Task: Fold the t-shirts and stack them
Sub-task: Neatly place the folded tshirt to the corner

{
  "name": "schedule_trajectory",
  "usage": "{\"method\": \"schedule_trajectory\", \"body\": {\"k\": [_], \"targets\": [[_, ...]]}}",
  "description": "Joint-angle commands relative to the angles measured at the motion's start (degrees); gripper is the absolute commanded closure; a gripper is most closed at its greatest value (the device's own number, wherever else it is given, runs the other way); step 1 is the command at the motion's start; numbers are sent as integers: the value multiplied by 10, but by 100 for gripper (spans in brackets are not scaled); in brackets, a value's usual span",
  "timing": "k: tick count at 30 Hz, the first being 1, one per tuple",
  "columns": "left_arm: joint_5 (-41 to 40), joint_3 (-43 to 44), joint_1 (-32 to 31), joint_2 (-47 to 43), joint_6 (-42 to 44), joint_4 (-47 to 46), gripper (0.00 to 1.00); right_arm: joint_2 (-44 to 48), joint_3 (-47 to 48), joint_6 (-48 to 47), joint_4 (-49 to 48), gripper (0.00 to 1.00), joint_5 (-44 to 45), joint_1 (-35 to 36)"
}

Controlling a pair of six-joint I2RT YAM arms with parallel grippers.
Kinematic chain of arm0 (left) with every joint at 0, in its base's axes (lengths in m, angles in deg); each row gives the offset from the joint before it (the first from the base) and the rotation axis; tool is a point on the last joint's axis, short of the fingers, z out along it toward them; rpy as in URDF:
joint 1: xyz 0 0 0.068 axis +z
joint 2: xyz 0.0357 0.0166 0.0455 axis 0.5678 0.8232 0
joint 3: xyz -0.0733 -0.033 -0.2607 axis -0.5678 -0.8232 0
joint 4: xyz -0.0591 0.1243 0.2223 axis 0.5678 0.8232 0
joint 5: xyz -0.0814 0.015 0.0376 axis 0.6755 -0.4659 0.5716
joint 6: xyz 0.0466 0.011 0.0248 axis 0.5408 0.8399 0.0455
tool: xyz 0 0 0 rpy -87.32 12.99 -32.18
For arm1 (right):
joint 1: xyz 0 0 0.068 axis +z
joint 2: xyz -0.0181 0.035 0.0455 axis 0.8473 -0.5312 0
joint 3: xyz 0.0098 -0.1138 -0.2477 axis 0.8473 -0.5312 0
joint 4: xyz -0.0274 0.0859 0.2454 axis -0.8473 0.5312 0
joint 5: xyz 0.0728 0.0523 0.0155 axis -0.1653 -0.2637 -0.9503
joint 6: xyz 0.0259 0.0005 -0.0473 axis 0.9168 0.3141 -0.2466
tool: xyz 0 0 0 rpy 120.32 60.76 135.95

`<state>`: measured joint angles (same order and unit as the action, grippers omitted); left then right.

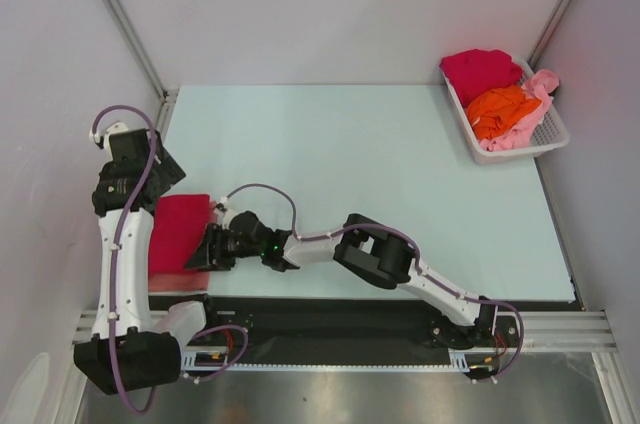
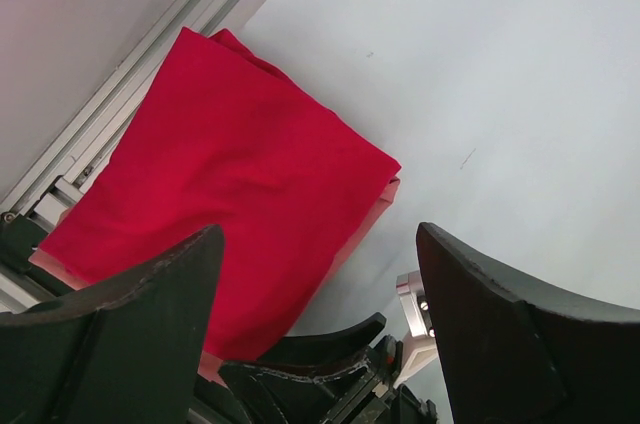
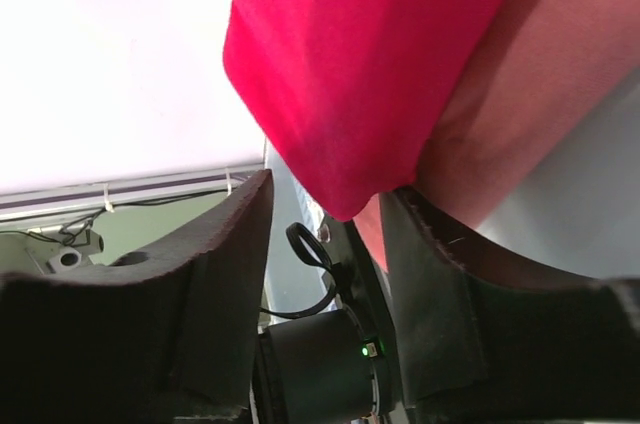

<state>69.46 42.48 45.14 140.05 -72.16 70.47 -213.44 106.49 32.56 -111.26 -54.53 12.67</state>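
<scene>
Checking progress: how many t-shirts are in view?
5: crimson shirt, orange shirt and light pink shirt in the basket; folded red shirt atop a salmon shirt, near left. Others may be hidden.

Five soft short-sleeved cloth t-shirts in all: two crimson red, namely the folded crimson red t-shirt [image 1: 178, 232] and the bunched crimson red t-shirt [image 1: 482, 69]; one dusty salmon pink t-shirt [image 3: 530, 84]; one orange t-shirt [image 1: 503, 107]; one light pink t-shirt [image 1: 541, 86]. One white slotted plastic basket [image 1: 458, 104]. One pale flat bench [image 1: 350, 144]. Two black two-fingered claws: left claw [image 2: 318, 244], right claw [image 3: 330, 189].
</scene>
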Motion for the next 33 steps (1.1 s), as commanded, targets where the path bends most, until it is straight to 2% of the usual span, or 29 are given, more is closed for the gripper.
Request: {"method": "schedule_trajectory", "body": {"k": [1, 2, 4, 5, 8, 10, 17, 21, 23, 25, 28, 29, 32, 33], "targets": [[3, 4, -2, 1, 15, -15, 16, -5, 14, -8, -5, 50, 3, -5], [2, 4, -1, 0, 15, -15, 16, -4, 15, -14, -3, 51, 3, -5], [2, 4, -2, 0, 15, -15, 16, 0, 10, -19, -1, 61, 1, -6], [3, 4, -1, -1, 14, -15, 16, 1, 10, -21, 0, 73, -2, -7], [1, 4, -2, -1, 14, -15, 16, 10, 11, -46, 18, 92, -7, -9], [0, 3, -2, -3, 14, -15, 15, 20, 14, -57, 34, 98, -13, -8], [-3, -14, 11, -13, 1, -17, 14, 56, 10, -96, 128, 100, 10, 1], [63, -40, 44, -12, -13, -22, 17, 56, 10, -103, 164, 100, 26, 0], [97, -67, 90, -12, -23, -27, 17, 54, 10, -108, 167, 100, 26, -1], [148, -83, 136, -11, -25, -32, 18, 51, 15, -116, 172, 98, 22, -2], [201, -121, 178, -12, -31, -41, 18, 49, 12, -118, 169, 89, 8, -7], [215, -129, 186, -13, -32, -46, 19, 50, 11, -119, 171, 72, 0, -10], [249, -161, 200, -23, -49, -58, 23, 91, -24, -143, 184, 48, -23, -19], [258, -169, 205, -29, -55, -63, 26, 134, -37, -163, 195, 44, -24, -23]]}}
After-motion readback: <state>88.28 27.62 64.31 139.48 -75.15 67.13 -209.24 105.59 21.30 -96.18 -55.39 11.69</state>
